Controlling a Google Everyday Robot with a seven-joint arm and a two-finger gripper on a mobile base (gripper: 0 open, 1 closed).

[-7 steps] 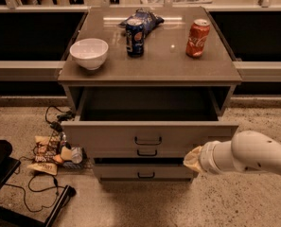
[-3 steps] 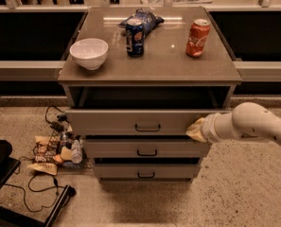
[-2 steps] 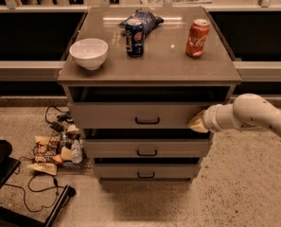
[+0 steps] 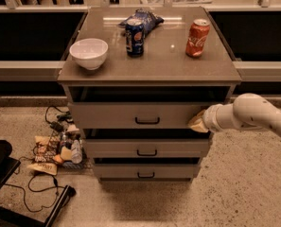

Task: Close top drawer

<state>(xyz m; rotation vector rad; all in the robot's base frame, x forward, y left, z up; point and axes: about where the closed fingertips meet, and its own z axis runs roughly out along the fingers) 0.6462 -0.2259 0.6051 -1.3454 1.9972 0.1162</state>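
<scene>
I see the gripper [image 4: 198, 122] at the right end of the top drawer [image 4: 116, 115], with its tip pressed against the drawer's flat front. I cannot tell if the gripper is open or closed from here. The white arm [image 4: 253, 115] comes in from the right side. The top drawer is the highest of the three in the cabinet [image 4: 152, 70] and sticks out a little past the two below it. There is a dark gap above its front, so it is not shut all the way. Its small black handle [image 4: 147, 121] sits in the middle, apart from the gripper. On top of the cabinet I see a white bowl [image 4: 89, 52] on the left, a blue can [image 4: 135, 37] in the middle with a blue snack bag [image 4: 147, 18] just behind it, and a red can [image 4: 197, 31] on the right. On the floor to the left there is a pile of snack packs [image 4: 55, 150] and a black cable [image 4: 36, 186].
</scene>
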